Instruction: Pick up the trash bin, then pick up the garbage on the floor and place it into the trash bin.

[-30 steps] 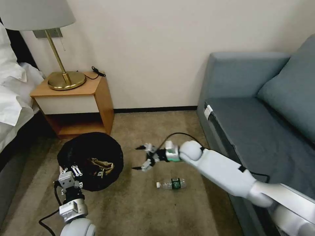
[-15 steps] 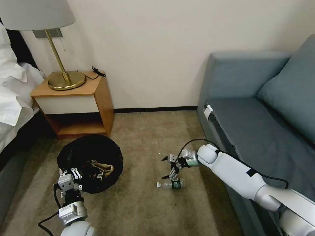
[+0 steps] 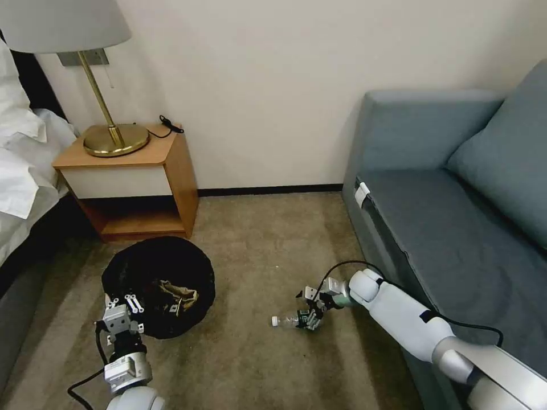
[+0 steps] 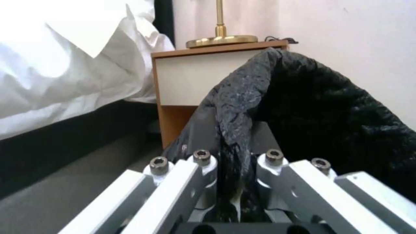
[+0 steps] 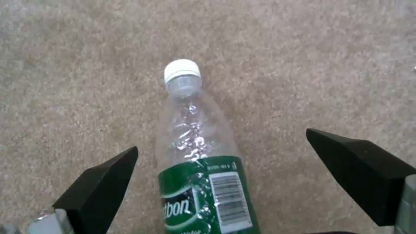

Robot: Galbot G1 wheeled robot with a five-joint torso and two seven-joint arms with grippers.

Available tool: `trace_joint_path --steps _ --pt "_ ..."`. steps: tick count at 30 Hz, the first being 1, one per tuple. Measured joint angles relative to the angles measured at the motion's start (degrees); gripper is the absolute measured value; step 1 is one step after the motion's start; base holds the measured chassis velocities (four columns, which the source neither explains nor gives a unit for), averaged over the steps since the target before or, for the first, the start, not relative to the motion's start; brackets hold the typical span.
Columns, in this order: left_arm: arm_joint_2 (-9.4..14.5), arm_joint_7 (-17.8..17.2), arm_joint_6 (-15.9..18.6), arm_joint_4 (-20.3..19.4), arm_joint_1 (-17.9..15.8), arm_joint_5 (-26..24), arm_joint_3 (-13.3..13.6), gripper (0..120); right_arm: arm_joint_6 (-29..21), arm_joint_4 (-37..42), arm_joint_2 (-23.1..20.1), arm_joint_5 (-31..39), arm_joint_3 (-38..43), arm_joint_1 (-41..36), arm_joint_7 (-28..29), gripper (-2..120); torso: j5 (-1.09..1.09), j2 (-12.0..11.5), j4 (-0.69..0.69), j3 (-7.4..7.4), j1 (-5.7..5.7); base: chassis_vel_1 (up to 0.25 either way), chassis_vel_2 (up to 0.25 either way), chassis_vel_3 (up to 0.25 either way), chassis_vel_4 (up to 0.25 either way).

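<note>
The trash bin (image 3: 149,267), lined with a crinkly black bag (image 4: 312,107), stands on the carpet at the lower left. My left gripper (image 3: 122,312) is shut on its near rim, and the left wrist view shows the bag pinched in my left gripper (image 4: 236,169). A crumpled brown paper bag (image 3: 181,294) lies inside the bin. Of the garbage, a small clear bottle (image 3: 286,320) with a green label lies on the floor to the right. My right gripper (image 3: 307,312) is low over it and open. In the right wrist view the bottle (image 5: 195,143) lies between the black fingertips (image 5: 104,182).
A wooden nightstand (image 3: 142,182) with a brass lamp (image 3: 114,136) stands behind the bin. A bed with white linen (image 3: 17,165) runs along the left. A blue-grey sofa (image 3: 456,228) fills the right side, close to my right arm. Open carpet (image 3: 256,245) lies between bin and sofa.
My right gripper has swung from beside the bin to the right and down, and now straddles the bottle. The left gripper keeps its hold on the bin.
</note>
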Motion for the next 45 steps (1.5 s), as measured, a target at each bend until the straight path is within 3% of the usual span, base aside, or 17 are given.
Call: trace_joint_path --steps 13,25,33,45 --pt "-0.1 0.0 -0.5 0.1 0.3 0.1 0.3 0 1.2 -2.7 1.7 -5.1 1.1 -1.3 0.0 96 0.00 0.0 0.00 0.00 0.00 0.000 0.000 0.000 0.000" --pt "0.1 0.0 -0.5 -0.3 0.3 0.0 0.2 0 2.5 -5.3 2.7 -7.6 2.1 -0.4 -0.5 49 0.00 0.0 0.00 0.00 0.00 0.000 0.000 0.000 0.000" --pt "0.2 0.0 -0.5 -0.5 0.3 -0.3 0.2 0 2.8 -5.6 3.1 -8.8 2.5 -0.6 -1.4 28 -0.01 0.0 -0.01 0.00 0.00 0.000 0.000 0.000 0.000" --pt "0.3 0.1 -0.5 -0.8 0.5 -0.6 0.1 0 3.9 -5.6 3.1 -6.8 3.1 -0.9 -3.1 28 0.00 0.0 0.00 0.00 0.00 0.000 0.000 0.000 0.000"
